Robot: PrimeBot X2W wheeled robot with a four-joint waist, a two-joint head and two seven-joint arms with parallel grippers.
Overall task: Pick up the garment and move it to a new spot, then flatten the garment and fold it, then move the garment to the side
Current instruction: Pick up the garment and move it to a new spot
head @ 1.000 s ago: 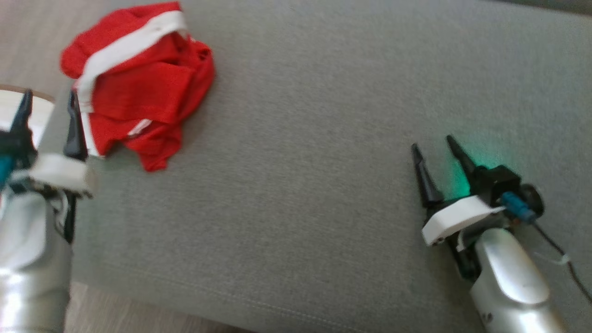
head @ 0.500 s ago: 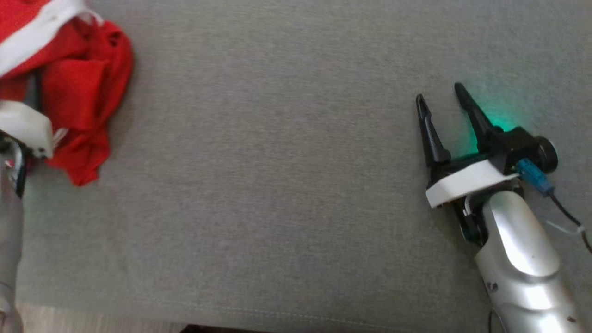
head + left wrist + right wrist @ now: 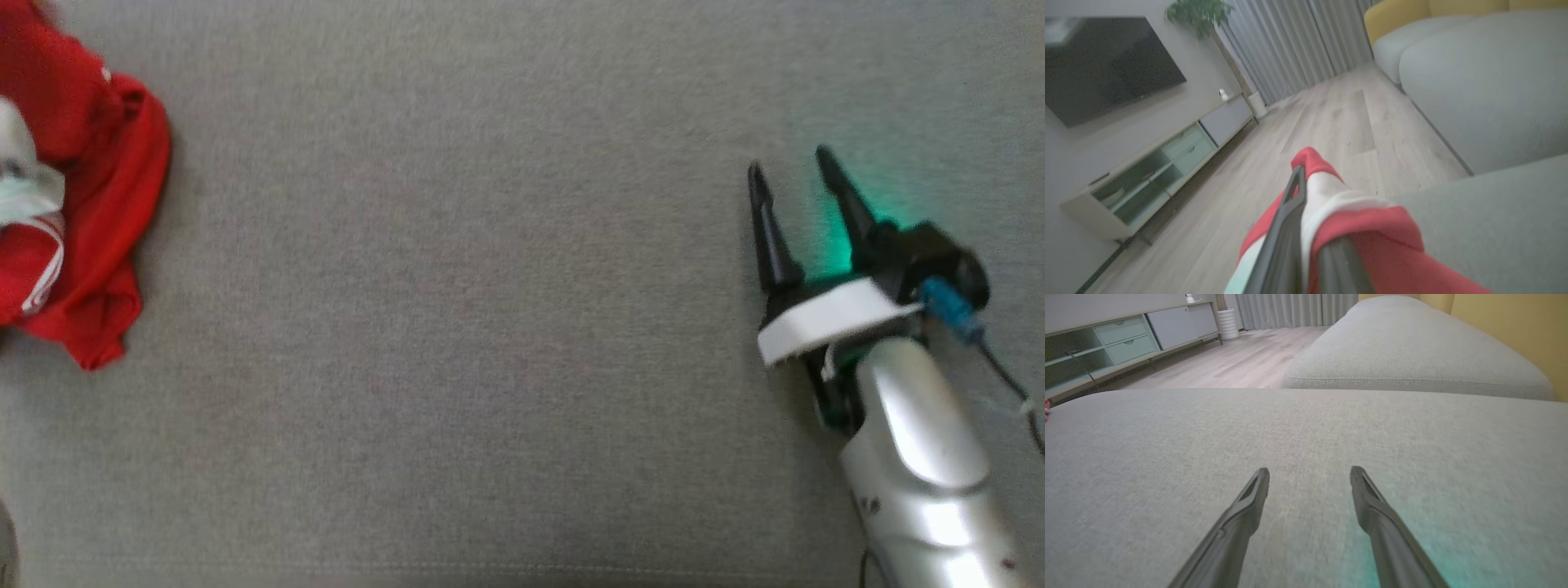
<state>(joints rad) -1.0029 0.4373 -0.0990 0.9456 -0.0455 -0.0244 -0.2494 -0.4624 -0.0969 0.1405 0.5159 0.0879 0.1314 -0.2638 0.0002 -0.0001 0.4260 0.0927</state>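
Note:
The garment [image 3: 106, 204] is a crumpled red piece with white bands, lying at the far left of the grey cushion [image 3: 457, 310]. In the left wrist view my left gripper [image 3: 1310, 183] is shut on the garment [image 3: 1372, 228]. A fold of red and white cloth is pinched between its fingers [image 3: 1290, 212] and drapes over the right one. My right gripper [image 3: 790, 163] rests low over the cushion's right part, open, with nothing between its fingers [image 3: 1249, 506]. It is far from the garment.
The cushion's front seam [image 3: 490, 567] runs along the bottom of the head view. Past the cushion's left edge are wooden floor [image 3: 1331, 118] and a low TV cabinet [image 3: 1167, 163]. A second grey cushion [image 3: 1404, 355] and a yellow backrest [image 3: 1515, 322] lie beyond the right gripper.
The camera has turned, shifting the garment to the picture's left edge. My left gripper has gone from open beside the garment to shut on its cloth. The right gripper stays open.

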